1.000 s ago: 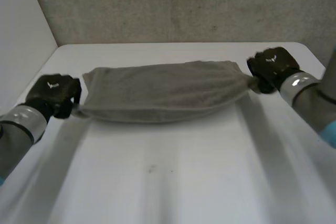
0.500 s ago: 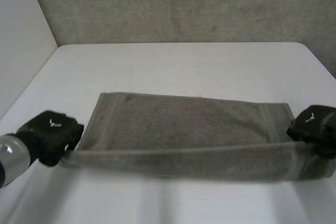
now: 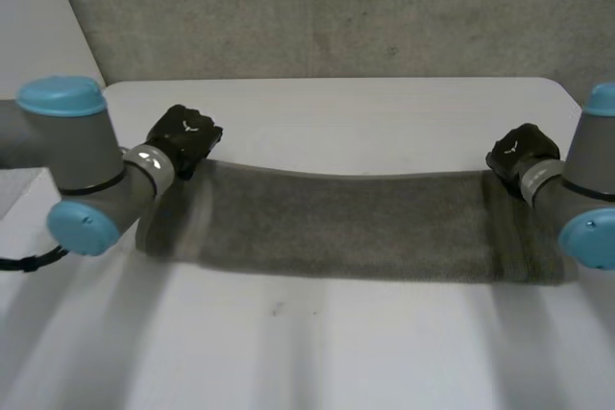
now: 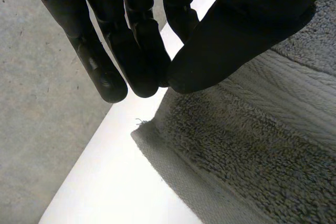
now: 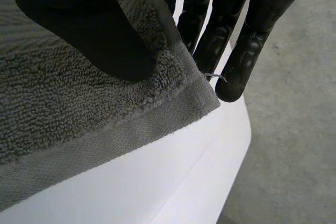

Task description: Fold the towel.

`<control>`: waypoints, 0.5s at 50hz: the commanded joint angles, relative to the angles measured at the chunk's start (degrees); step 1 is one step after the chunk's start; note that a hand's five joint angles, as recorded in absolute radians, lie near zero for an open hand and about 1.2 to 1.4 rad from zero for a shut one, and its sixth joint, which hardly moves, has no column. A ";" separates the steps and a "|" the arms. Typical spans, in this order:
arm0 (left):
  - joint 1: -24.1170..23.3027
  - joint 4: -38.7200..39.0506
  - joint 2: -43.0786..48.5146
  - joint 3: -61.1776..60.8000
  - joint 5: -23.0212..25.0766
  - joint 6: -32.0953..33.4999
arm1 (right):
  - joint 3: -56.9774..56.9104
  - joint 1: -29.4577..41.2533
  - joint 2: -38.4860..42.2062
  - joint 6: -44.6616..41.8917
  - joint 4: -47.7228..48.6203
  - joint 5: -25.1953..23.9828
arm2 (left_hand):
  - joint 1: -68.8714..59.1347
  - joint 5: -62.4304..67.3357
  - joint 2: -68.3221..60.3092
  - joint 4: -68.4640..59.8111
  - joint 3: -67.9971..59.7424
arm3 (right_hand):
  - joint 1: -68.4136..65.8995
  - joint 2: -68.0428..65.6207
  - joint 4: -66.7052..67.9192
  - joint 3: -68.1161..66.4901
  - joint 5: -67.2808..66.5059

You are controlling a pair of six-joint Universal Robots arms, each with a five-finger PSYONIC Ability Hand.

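The grey towel [image 3: 346, 228] lies in a long band across the white table [image 3: 317, 352]. My left hand [image 3: 183, 136] is at the band's far left corner and my right hand [image 3: 522, 153] at its far right corner. In the left wrist view, the left hand [image 4: 131, 51] has straight fingers closed against the thumb at the towel [image 4: 236, 145] edge, with the corner held up off the table. In the right wrist view, the right hand [image 5: 89, 24] has its thumb on top of the towel [image 5: 63, 108] corner, with the fingers [image 5: 247, 40] behind it, pinching the cloth.
My left arm [image 3: 67, 160] hangs over the table's left side and my right arm [image 3: 591, 208] over the towel's right end. A concrete wall [image 3: 336, 7] stands behind the table. The table's far edge [image 5: 226, 150] drops to grey floor [image 5: 294, 129] just past the right hand.
Both hands have carried the towel's near edge from close to me away to the far side. The lifted part has come down over the rest, leaving a narrower band.
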State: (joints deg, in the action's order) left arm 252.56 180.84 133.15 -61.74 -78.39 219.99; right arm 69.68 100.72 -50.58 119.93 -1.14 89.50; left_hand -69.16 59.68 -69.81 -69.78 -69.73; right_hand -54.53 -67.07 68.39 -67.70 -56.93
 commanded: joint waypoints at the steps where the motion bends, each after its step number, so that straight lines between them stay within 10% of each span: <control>1: -0.13 0.39 9.40 11.37 -0.28 -0.09 | -3.58 0.45 4.87 -0.31 3.42 3.14 | -10.84 10.32 -10.19 -10.22 -10.27 | -25.47 -12.93 11.61 -12.30 -13.07; 8: -0.13 0.65 12.31 14.10 -0.28 -0.09 | -4.38 1.06 6.90 -0.40 7.38 3.49 | -5.14 4.62 -4.49 -4.52 -4.57 | -5.35 7.19 -8.51 7.82 7.05; 12: -0.22 1.09 12.49 14.46 -1.32 -0.18 | -4.47 1.06 6.55 0.38 9.49 5.24 | 59.16 -59.68 59.81 59.78 59.73 | 44.53 57.07 -58.39 57.70 56.93; 25: -1.80 0.57 1.96 6.83 -3.26 -9.73 | 6.94 -0.34 -10.03 18.30 8.71 -2.03 | 58.11 -58.63 58.76 58.73 58.68 | 44.53 57.07 -58.39 57.70 56.93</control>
State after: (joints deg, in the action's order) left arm 250.78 181.51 141.85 -49.83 -81.55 216.41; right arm 69.31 101.17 -51.69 129.37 8.38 93.05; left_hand -10.50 1.63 -10.14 -10.18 -10.22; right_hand -11.90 -13.03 13.13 -12.11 -3.52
